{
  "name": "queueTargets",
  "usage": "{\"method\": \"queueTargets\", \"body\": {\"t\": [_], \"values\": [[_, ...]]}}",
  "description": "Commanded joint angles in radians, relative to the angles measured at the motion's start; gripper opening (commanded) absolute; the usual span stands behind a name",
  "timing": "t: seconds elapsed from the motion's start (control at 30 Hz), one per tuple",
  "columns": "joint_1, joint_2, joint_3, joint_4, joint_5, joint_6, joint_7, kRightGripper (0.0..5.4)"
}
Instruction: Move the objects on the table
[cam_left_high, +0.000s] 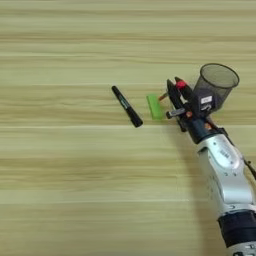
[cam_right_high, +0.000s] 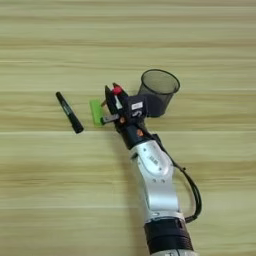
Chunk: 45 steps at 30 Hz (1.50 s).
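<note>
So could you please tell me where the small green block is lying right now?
The green block lies flat on the table near the middle, between the black marker on its left and the pincer on its right.

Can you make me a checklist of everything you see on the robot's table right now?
Surface: the table is light wood grain with pale and tan streaks.
Job's things: the black marker lies flat at a slant; the green block lies right of it, apart from it; the black mesh cup stands upright further right. A red tip shows at the gripper. The white-grey marker is not visible; the gripper may be hiding it.
Clutter: nothing seen.
Grippers: the right gripper is over the spot just right of the green block; whether its jaws are open or shut I cannot tell.
Cables: a black cable loops beside the silver forearm.
Surroundings: nothing seen beyond the table.
</note>
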Motion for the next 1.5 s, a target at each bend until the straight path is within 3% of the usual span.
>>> {"method": "queueTargets", "body": {"t": [0.03,0.4,0.63,0.9,1.17,1.5], "values": [[-0.085,0.004,0.006,0.019,-0.017,-0.047,0.000,0.75],[-0.096,0.004,0.003,0.074,-0.036,-0.063,-0.001,0.75],[-0.119,-0.012,-0.020,0.175,-0.073,-0.012,-0.058,0.75],[-0.073,-0.020,-0.013,0.152,-0.099,0.030,-0.074,0.74],[-0.080,-0.016,-0.001,0.189,-0.106,0.091,-0.058,0.54],[-0.088,-0.022,0.012,0.222,-0.124,0.111,-0.051,0.54]]}}
